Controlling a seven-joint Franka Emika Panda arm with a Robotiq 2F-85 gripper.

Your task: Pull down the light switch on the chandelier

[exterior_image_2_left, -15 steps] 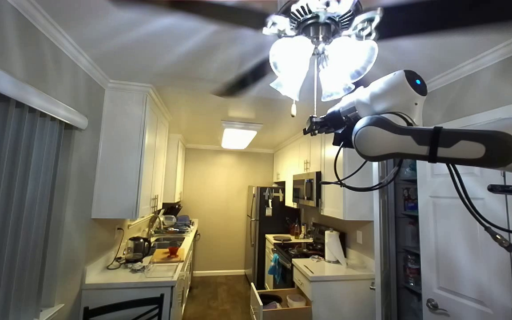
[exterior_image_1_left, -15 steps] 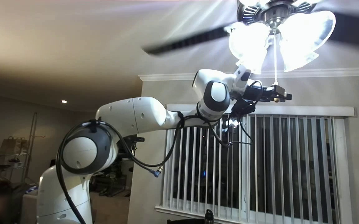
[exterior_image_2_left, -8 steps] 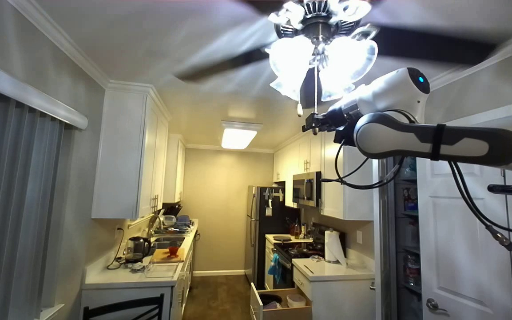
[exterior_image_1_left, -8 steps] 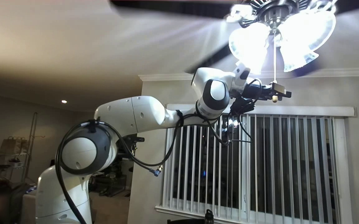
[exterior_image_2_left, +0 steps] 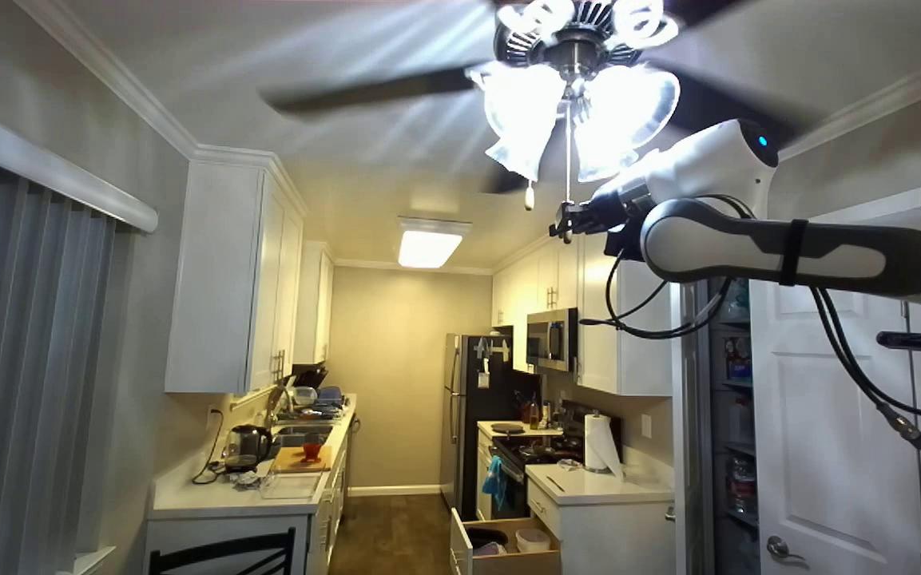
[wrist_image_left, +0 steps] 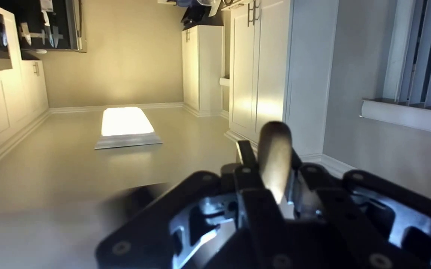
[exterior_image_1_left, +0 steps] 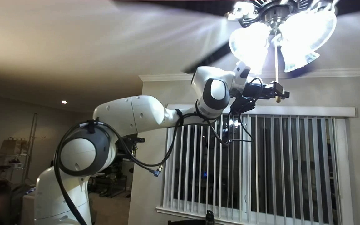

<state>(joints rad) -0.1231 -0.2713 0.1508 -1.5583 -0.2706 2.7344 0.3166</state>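
The chandelier [exterior_image_1_left: 275,14] is lit, with bell-shaped shades [exterior_image_2_left: 524,116] round a dark hub. The light switch, a thin pull chain [exterior_image_1_left: 276,59], hangs down to my gripper [exterior_image_1_left: 284,93]; it also shows in an exterior view [exterior_image_2_left: 568,152]. Its oblong wood-coloured knob [exterior_image_1_left: 278,99] hangs just under the fingers, also in an exterior view [exterior_image_2_left: 568,237]. In the wrist view the knob [wrist_image_left: 275,160] stands in front of the narrow gap between my gripper's [wrist_image_left: 271,154] fingertips. The jaws stand a little apart around the chain; no clamping shows. The chain is hidden in the wrist view.
A similar pale pull knob [exterior_image_2_left: 529,197] hangs beside the gripper in an exterior view. Blurred dark fan blades [exterior_image_2_left: 380,89] turn above. The arm's wrist [exterior_image_1_left: 244,70] is close under the shades. Kitchen cabinets [exterior_image_2_left: 220,271] and a ceiling lamp [exterior_image_2_left: 430,246] are farther off.
My gripper has risen slightly and drawn back a little. The knob has stayed at about the same height, swaying slightly, and hangs lower relative to the fingers. The fan blades have turned.
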